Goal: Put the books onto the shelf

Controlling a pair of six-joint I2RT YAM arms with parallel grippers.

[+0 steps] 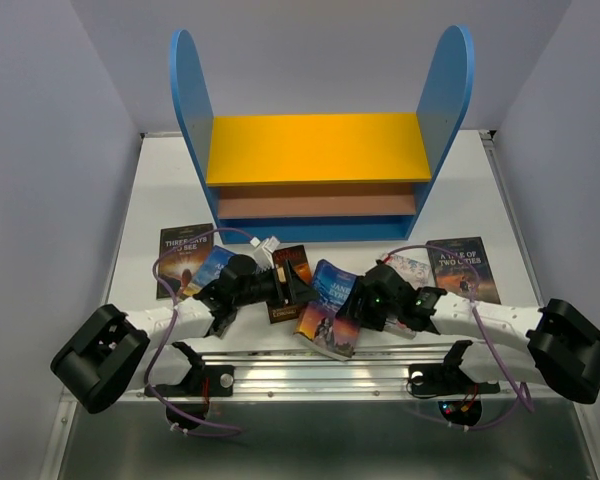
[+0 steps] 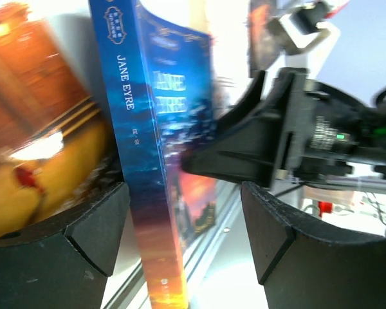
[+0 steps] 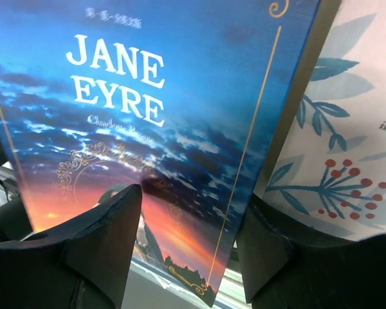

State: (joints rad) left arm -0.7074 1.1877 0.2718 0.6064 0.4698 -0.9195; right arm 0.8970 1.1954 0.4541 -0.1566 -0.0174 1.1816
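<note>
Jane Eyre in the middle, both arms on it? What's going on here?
Both arms are at Jane Eyre, which stands tilted on edge between them near the front of the table. The left arm's jaws stand open around its spine. The right arm's jaws straddle its lower corner, grip unclear. The shelf shows no books yet. A Tale of Two Cities and others lie on the table.

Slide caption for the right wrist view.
Jane Eyre fills the frame, its lower corner between the right gripper fingers, floral book behind it.

Lab test cell: plain white walls (image 1: 40, 150), aluminium mounting rail (image 1: 310, 365).
</note>
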